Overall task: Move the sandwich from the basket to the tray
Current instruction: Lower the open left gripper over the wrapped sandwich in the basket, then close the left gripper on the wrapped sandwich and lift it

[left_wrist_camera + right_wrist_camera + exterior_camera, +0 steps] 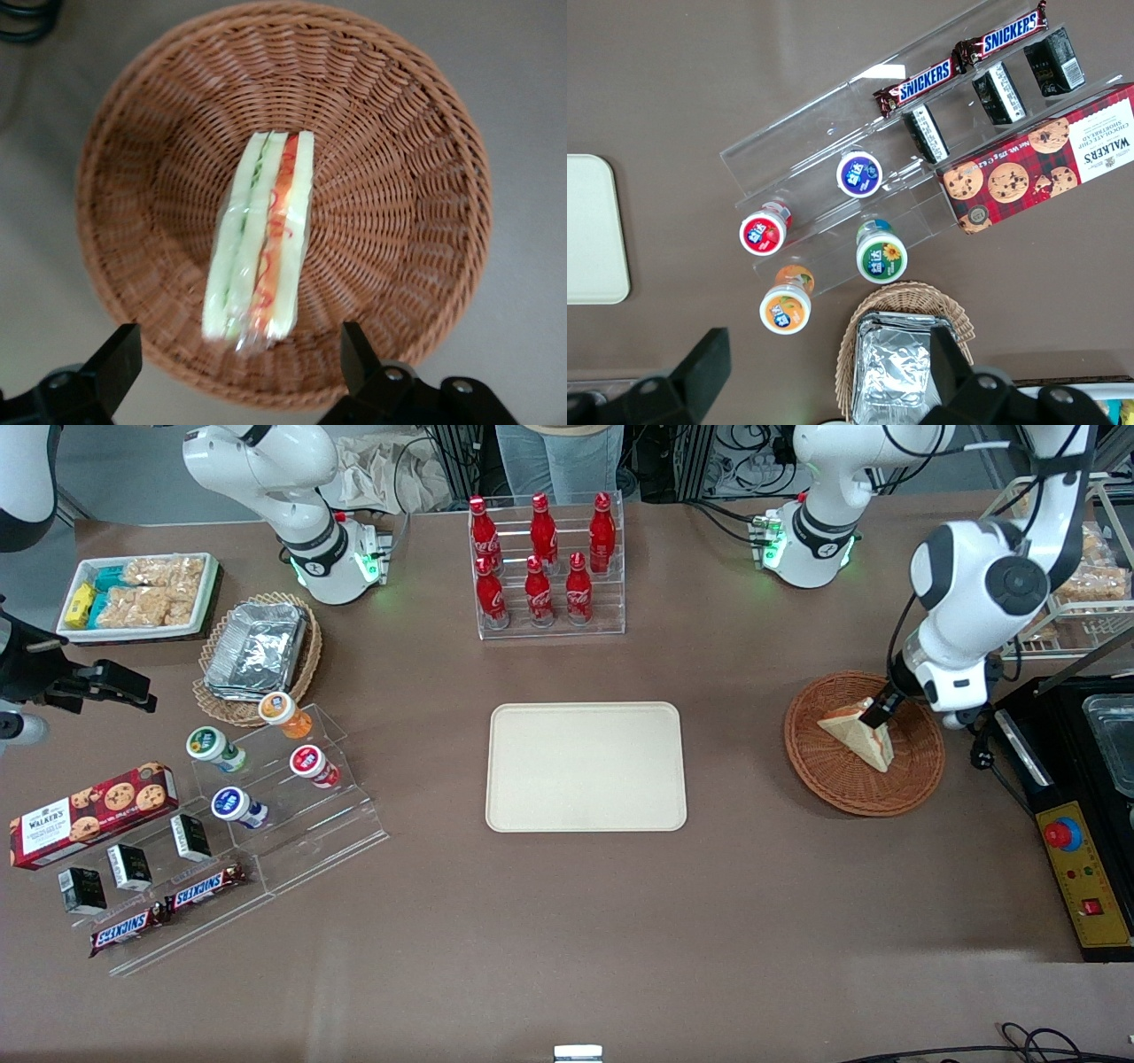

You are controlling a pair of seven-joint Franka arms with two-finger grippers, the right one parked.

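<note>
Jaws (239,363) hang open above the unlabelled sandwich (262,235) in the basket (399,177).

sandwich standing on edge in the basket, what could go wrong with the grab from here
The sandwich stands on edge in slippery clear wrap, so the open gripper above the basket might tip it or lose grip. Its soft bread could crush if squeezed hard. Lifting low might snag the basket's raised rim on the way to the tray.
</note>
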